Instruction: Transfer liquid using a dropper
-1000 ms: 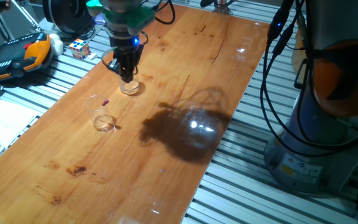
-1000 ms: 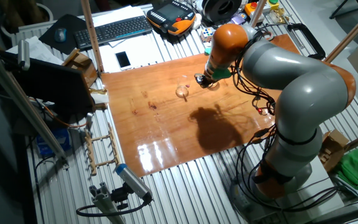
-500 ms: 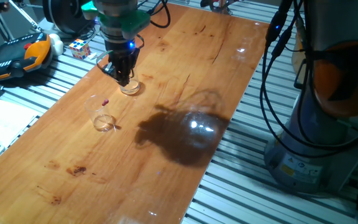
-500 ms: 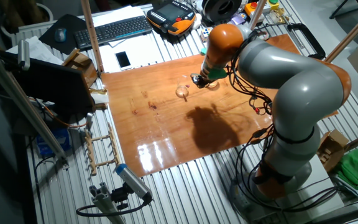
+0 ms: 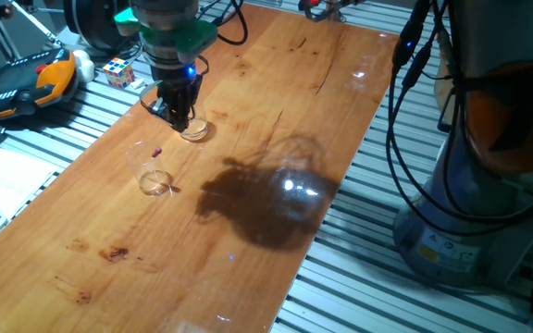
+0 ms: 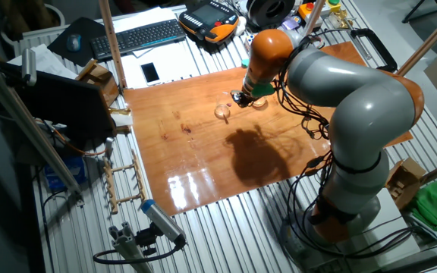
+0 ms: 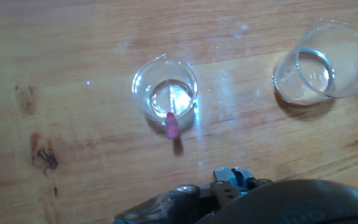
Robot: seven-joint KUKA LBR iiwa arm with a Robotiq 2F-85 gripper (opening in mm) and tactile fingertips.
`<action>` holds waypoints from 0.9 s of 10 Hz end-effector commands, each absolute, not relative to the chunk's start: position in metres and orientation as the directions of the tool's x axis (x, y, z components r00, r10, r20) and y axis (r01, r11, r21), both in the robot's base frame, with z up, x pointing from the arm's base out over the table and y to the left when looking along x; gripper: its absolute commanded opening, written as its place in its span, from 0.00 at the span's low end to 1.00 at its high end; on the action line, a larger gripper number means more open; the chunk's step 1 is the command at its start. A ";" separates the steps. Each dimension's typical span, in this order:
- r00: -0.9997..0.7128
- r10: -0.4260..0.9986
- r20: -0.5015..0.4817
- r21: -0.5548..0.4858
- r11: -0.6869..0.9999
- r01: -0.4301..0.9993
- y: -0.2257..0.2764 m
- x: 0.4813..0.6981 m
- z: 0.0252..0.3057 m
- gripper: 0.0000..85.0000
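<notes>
Dropper (image 7: 171, 124) propped in nearer cup (image 7: 165, 87), red bulb over rim, ready for pickup | second cup (image 7: 319, 65) apart on worktop (image 5: 276, 111) | gripper (image 5: 179, 118) low beside it, jaws shut.

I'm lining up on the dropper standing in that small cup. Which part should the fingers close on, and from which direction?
Grip the red end of the dropper, the only part standing proud of the cup. It leans against the rim, so come straight down from above and close just over the rim; the thin clear stem inside offers little to hold. The gripper is beside the other cup.
</notes>
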State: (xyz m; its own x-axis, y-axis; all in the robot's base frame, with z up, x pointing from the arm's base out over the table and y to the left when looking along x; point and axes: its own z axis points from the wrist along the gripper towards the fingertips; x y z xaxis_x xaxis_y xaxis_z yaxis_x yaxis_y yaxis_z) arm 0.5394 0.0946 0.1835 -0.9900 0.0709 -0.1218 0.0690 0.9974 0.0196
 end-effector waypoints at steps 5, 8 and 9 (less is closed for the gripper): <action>-0.987 0.083 -0.134 0.031 0.996 0.080 0.102 0.545 0.176 0.01; -0.987 0.077 -0.139 0.029 0.997 0.074 0.103 0.546 0.172 0.01; -0.987 0.078 -0.142 0.027 0.997 0.075 0.105 0.545 0.172 0.01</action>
